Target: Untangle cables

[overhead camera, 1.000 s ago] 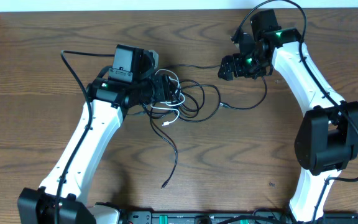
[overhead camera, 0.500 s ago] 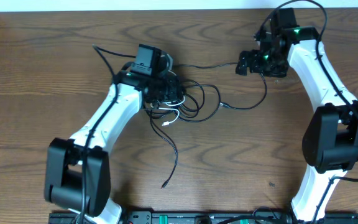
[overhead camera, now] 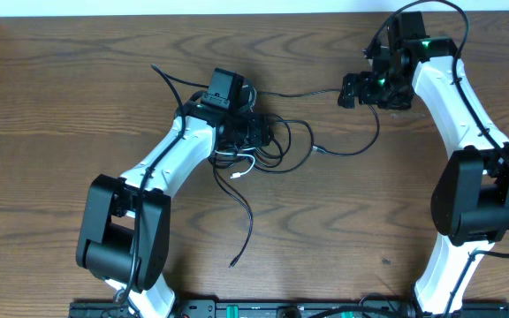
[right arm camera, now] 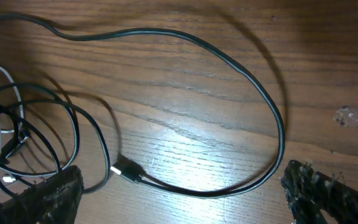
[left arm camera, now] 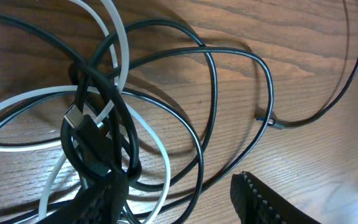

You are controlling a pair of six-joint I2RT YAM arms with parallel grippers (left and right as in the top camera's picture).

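**Table.** Dark wood-grain tabletop (overhead camera: 60,106) that carries everything listed here.

**Cable tangle.** A knot of thin black cables (left arm camera: 101,146) lies slightly left of the table's centre. It is wound with loops of one white cable (left arm camera: 125,59). A black plug sits on top of the knot, and wide black loops spread to the right. One black strand trails away from the tangle toward the near edge and ends in a free tip (overhead camera: 234,261).

**Separate black cable run.** A single black cable (right arm camera: 281,134) arcs across open wood between the tangle and the right arm. It curves back on itself and ends in a small plug (right arm camera: 126,169) lying flat on the table.

**Left gripper** (left arm camera: 178,180). It hangs low over the tangle with its jaws partly spread. One finger is against the black knot and the other stands clear on the far side. Cable loops cross the gap, and nothing is pinched.

**Right gripper** (right arm camera: 182,179). It sits at the far right of the table, well apart from the tangle. Its jaws are at full spread and hold nothing. The curved black cable run lies on the wood under the gap between the fingers.
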